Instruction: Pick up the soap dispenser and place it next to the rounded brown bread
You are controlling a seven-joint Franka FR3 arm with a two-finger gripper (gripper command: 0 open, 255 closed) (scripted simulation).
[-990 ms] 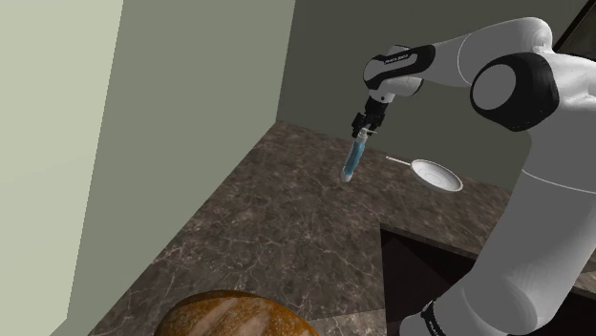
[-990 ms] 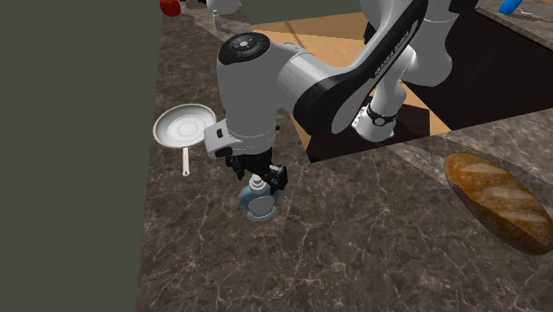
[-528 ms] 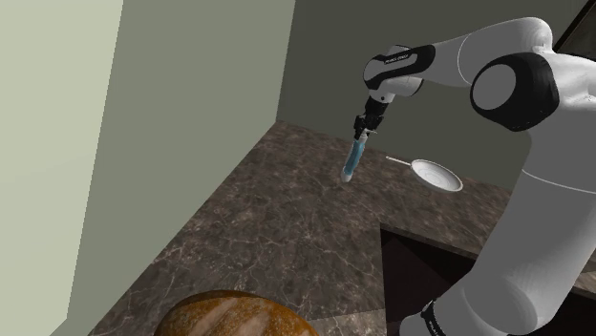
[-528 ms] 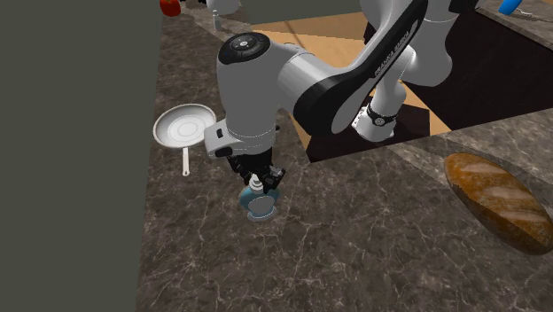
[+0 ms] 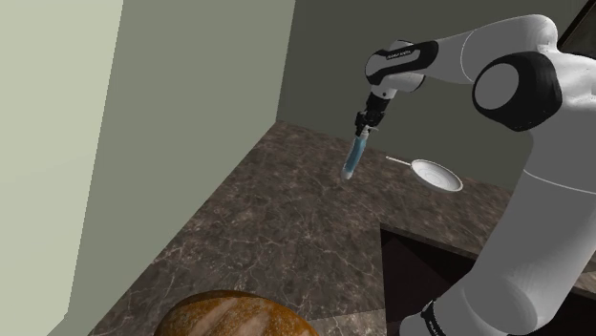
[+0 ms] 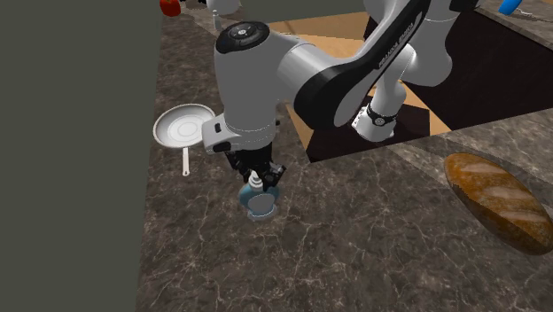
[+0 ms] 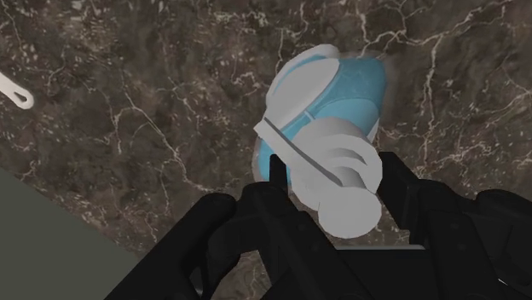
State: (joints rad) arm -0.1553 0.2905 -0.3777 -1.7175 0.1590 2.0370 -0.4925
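Reaching out over the dark marbled counter [image 5: 250,224], the white arm [image 5: 457,59] is pointing its black gripper [image 5: 361,125] steeply downward. Its fingers [image 7: 274,173] are pinching the white pump head of a pale blue soap dispenser [image 5: 353,160], which is hanging tilted just beneath the gripper. A white pan [image 5: 437,175] is lying near it, to the shoulder view's right. The rounded brown bread [image 5: 234,315] is sitting well apart, at the counter's near end.

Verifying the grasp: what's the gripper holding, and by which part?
The gripper holds the soap dispenser: jaws clasp its white pump neck.
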